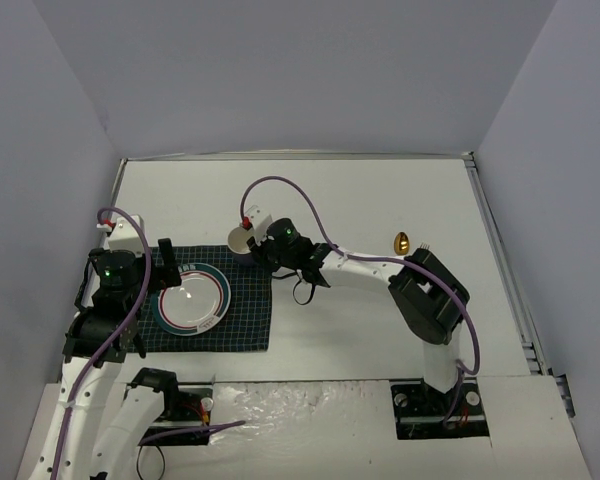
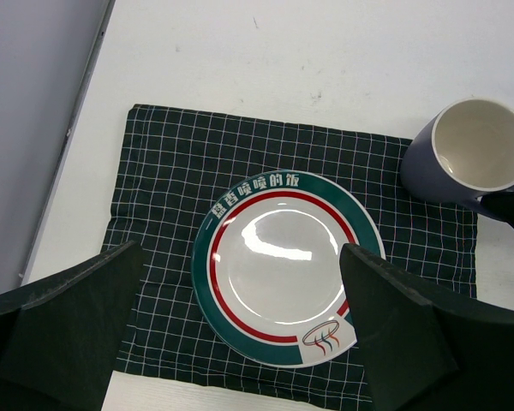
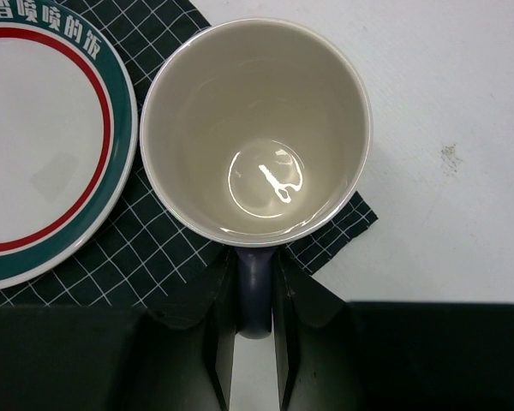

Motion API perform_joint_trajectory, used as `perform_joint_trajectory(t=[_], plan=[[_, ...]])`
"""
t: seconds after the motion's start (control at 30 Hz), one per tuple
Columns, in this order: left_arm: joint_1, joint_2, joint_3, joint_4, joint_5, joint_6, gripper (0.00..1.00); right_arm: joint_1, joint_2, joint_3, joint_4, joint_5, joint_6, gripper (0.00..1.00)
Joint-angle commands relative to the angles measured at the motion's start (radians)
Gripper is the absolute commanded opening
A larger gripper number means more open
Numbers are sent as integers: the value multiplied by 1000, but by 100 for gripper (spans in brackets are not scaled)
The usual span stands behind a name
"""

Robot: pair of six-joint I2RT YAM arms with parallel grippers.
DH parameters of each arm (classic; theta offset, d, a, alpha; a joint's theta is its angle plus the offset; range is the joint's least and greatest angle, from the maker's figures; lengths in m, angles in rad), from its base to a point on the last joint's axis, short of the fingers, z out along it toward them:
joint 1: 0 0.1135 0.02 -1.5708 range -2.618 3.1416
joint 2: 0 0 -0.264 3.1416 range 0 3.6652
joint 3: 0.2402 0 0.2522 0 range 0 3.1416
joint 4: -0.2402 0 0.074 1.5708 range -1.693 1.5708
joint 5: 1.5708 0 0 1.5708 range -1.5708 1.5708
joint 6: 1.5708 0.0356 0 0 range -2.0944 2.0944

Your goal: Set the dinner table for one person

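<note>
Two arms over the dinner table [image 1: 380,200], one spread wide, one clamped

You have the dinner table lying flat ahead of both arm bases. In the top view its long axis runs left to right, and its thin metal rim shows along the far and right edges.

At the left, your left gripper [image 2: 242,253] hangs above the near part of a dark green checked cloth [image 2: 163,188], fingers spread wide and gripping nothing. The cloth lies on the left half of the table, its long side also running left to right. A white plate [image 2: 278,265] with a green and red ring sits about mid-cloth, its printed characters toward the far side.

At the cloth's far right corner stands a blue-grey mug [image 3: 257,128], upright, cream inside, partly past the cloth's edge. Its handle [image 3: 255,265] points right, and your right gripper [image 3: 257,308] is closed on that handle. Whether the mug's base rests on the cloth you cannot tell.

Further right, a small gold object [image 1: 403,242] lies on bare table, well apart from the mug.
</note>
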Motion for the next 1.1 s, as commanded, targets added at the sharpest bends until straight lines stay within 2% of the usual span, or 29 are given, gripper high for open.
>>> perform_joint_trajectory(t=[0.0,0.57,0.7,0.83,1.0,1.07], plan=[[7,4,10,36,-12,-3,97,4,-39,78,106,30,-10,0],[7,-1,10,36,-11,-4,97,8,4,88,56,23,13,2],[7,-1,10,35,-11,-4,97,8,-5,67,50,39,18,19],[7,2,10,36,-9,-2,97,4,-48,42,43,76,22,42],[7,-1,10,35,-8,-3,97,-5,-137,-2,2,157,25,69],[7,0,10,36,-7,-3,97,-15,-195,-28,-10,194,30,77]])
